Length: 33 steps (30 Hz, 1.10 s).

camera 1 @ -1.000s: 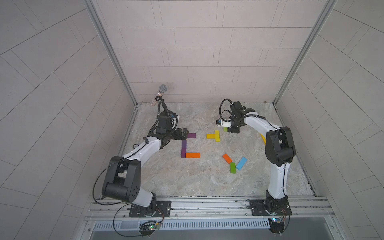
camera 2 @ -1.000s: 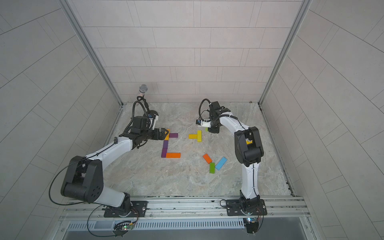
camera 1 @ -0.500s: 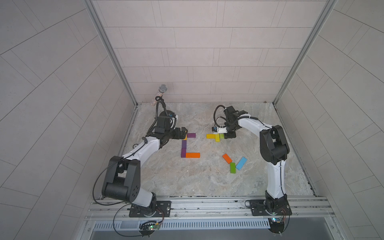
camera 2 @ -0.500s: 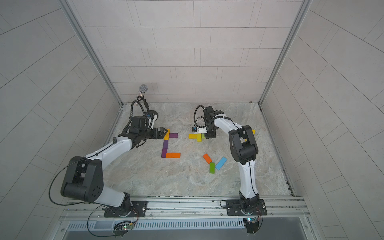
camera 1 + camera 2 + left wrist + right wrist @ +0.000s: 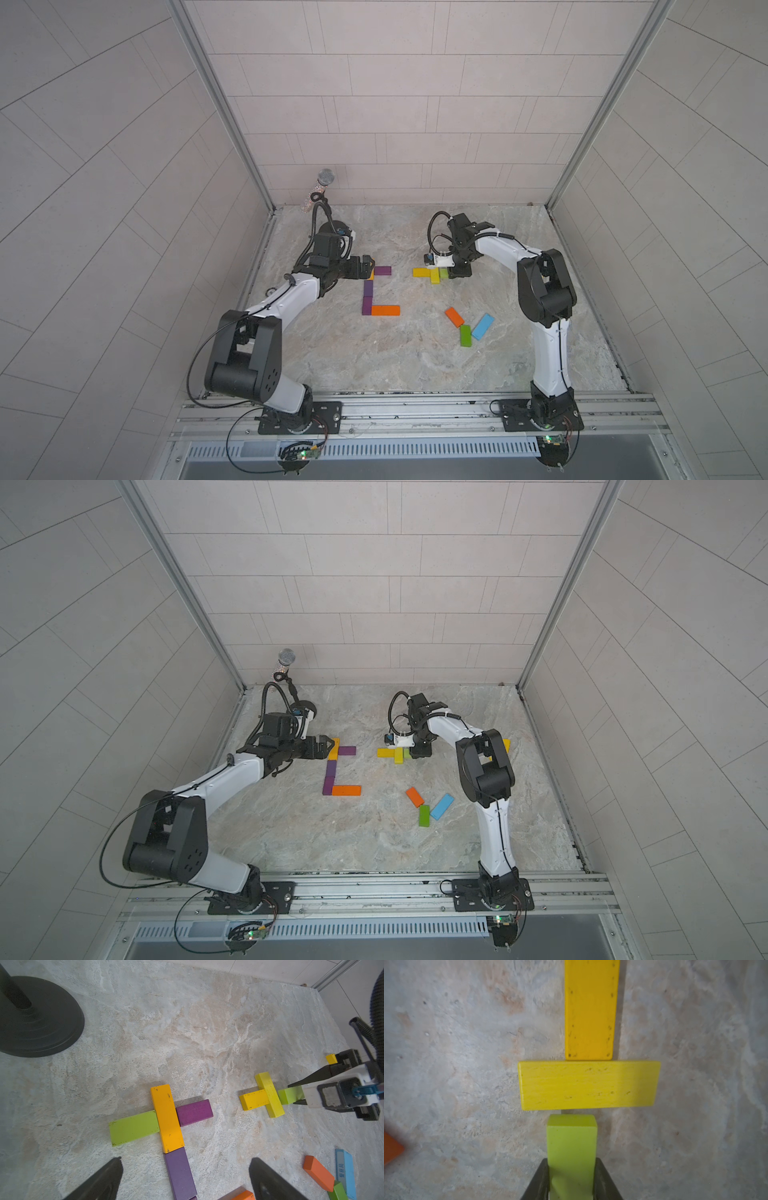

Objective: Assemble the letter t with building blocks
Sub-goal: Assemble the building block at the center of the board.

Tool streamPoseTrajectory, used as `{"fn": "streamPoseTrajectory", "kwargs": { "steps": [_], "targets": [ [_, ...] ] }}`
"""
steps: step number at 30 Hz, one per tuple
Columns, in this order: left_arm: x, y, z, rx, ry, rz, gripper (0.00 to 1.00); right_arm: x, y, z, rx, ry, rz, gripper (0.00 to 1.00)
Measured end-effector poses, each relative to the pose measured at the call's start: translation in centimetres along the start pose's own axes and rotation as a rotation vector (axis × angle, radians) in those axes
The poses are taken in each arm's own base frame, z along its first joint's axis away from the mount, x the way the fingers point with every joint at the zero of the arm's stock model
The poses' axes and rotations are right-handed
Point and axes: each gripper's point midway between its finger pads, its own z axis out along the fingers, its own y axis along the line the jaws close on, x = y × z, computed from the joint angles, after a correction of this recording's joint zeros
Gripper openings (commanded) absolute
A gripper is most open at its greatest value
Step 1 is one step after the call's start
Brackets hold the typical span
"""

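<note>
My right gripper is shut on a lime green block, held low over the table. The block's free end sits close against the long side of a lemon yellow block. A golden yellow block butts that block's other side. Both top views show the same group. My left gripper is open above a second figure: a yellow block crossed by a lime block and a purple block, with a purple block below and an orange one at its foot.
Loose orange, dark green and light blue blocks lie front right. A microphone stand with a black round base stands at the back left. A yellow piece shows behind the right arm. Walls enclose three sides.
My right gripper has carried the lime green block forward and down until it sits beside the yellow blocks. The left arm has not moved.
</note>
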Motion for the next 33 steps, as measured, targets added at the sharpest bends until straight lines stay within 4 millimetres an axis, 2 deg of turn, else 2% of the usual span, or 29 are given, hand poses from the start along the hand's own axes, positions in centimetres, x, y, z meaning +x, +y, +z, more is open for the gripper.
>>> {"fn": "streamPoseTrajectory", "kwargs": {
  "steps": [3, 33],
  "targets": [
    [0.04, 0.15, 0.05, -0.002, 0.002, -0.003, 1.0, 0.16, 0.21, 0.64, -0.014, 0.004, 0.005, 0.08],
    [0.29, 0.33, 0.33, -0.002, 0.011, -0.011, 1.0, 0.01, -0.56, 0.64, -0.002, -0.041, 0.034, 0.21]
  ]
}}
